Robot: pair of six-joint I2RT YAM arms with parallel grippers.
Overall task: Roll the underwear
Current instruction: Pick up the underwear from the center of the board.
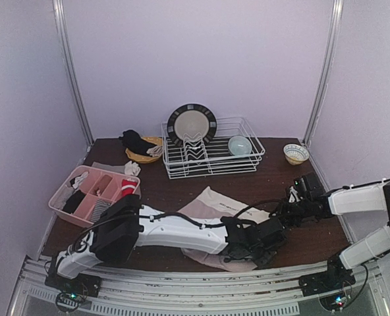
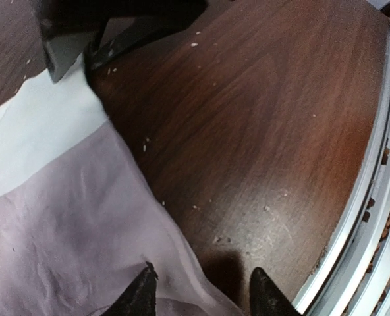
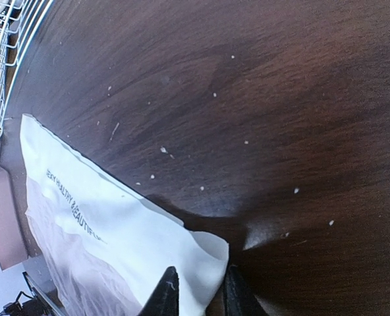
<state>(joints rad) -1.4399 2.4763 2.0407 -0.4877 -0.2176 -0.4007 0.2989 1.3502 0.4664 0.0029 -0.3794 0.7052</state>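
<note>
Top external view: the underwear (image 1: 211,201), pale lilac with a white printed waistband, lies spread flat on the dark table (image 1: 280,168), near the middle of its near edge. The left arm stretches across that edge, and the left gripper (image 1: 257,247) sits at the garment's near right corner. In the left wrist view its jaws stand apart. One fingertip (image 2: 142,293) is over the lilac cloth (image 2: 63,230) and the other is over bare wood just past the hem, so this gripper is open.

The right gripper (image 1: 292,196) reaches in from the right edge to the waistband's end. In the right wrist view its tips (image 3: 170,293) stand close together on either side of the white corner (image 3: 116,243). I cannot tell whether they clamp it.

Toward the far edge stand a wire dish rack (image 1: 248,158) holding a plate (image 1: 192,124) and a bowl (image 1: 240,145). A small bowl (image 1: 296,153) sits at the far right corner and a pink tray (image 1: 70,181) by the left edge.
</note>
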